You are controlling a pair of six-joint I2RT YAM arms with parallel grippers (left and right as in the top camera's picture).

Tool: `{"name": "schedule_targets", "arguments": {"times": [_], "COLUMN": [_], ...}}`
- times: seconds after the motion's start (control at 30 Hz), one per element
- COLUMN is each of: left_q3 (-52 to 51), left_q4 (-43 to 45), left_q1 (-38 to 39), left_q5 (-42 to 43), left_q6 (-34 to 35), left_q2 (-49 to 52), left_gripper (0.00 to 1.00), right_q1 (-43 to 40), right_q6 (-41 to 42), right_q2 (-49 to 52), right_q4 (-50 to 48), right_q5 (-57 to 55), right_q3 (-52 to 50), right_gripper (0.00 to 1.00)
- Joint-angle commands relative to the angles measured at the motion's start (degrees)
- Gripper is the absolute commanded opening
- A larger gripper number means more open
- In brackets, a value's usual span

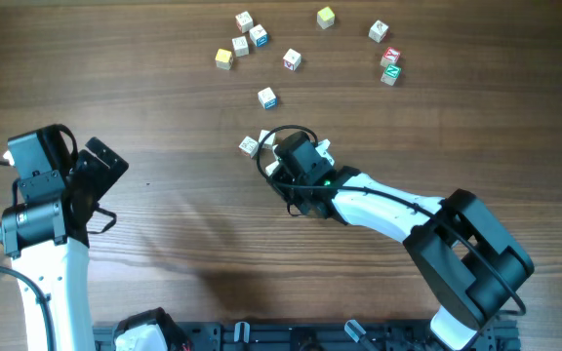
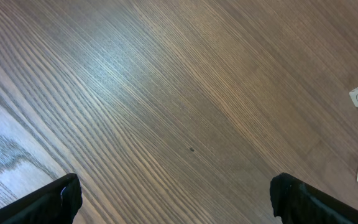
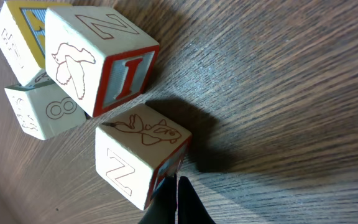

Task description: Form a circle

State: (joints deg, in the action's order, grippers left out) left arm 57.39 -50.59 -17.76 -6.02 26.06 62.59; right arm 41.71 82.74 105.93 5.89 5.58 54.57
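I am looking at the circle, and it is showing as a tight bunch rather than a closed ring. In the right wrist view, four small wooden cubes are sitting on the desk, white-faced with outline drawings and letters. One is carrying a red-framed I and a Z, one a yellow top, one an 8, and these three are touching. The fourth, with a Z and an outline drawing, is lying just beside them. From overhead, the bunch is partly hiding under the right arm.

The right fingers are clenched into one dark tip and gripping nothing. They are standing at the lower edge of that fourth cube, and I cannot tell whether they are touching it. The left fingers are spread wide and empty, hovering over the desk well apart from the circle.

A lone blue-faced cube is lying near the circle, on its side away from the arm bases. Farther off on that same side, loose cubes are lying scattered, among them a red-faced cube touching a green-lettered cube.
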Motion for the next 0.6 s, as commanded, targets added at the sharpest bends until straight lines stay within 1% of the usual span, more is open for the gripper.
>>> {"name": "schedule_targets", "arguments": {"times": [0.0,0.37,0.57], "left_q3": [0.0,0.0,0.0], "left_q4": [0.1,0.1,0.1], "left_q1": [-0.3,-0.3,-0.3], "left_q5": [0.7,0.7,0.7], "left_q6": [0.5,0.5,0.5], "left_q2": [0.0,0.0,0.0], "left_gripper": [1.0,1.0,1.0], "right_q1": [0.2,0.2,0.2], "right_q6": [1.2,1.2,1.2], "right_q2": [1.5,1.5,1.4], "right_q4": [-0.5,-0.7,4.4], "right_q5": [0.5,0.5,2.0], "right_q3": [-0.2,-0.2,-0.2], "right_gripper": [0.04,0.04,0.04]}}
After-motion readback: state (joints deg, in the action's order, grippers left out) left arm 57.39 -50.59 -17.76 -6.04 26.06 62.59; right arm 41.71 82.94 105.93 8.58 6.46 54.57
